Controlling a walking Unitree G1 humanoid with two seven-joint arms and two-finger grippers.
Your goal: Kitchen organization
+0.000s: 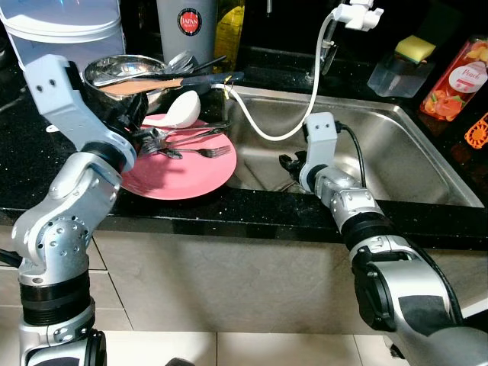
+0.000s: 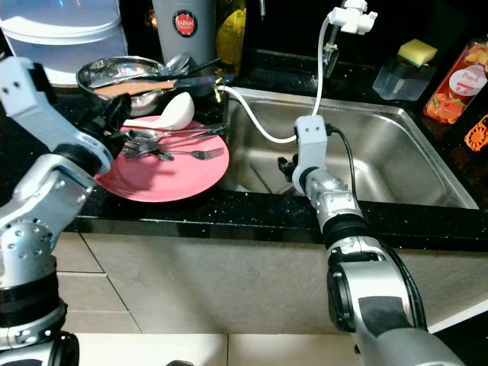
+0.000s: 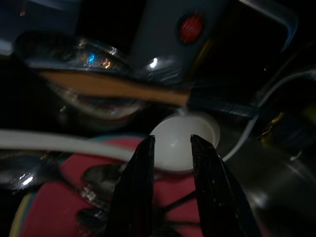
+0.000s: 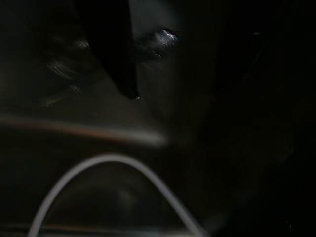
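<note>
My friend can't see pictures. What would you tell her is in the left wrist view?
The left pincer, fingers slightly apart, hovers above a pink plate of dark cutlery, pointing at a white ladle. Behind sit a steel bowl holding a wooden utensil, and a grey container.

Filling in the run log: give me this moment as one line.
left gripper: open, over pink plate cutlery, near white ladle | right gripper: inside sink | nothing held

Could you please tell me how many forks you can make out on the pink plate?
1 for certain: a fork lying on the pink plate, tines toward the sink. More may be hidden in the tangled cutlery pile beside the left gripper.
</note>
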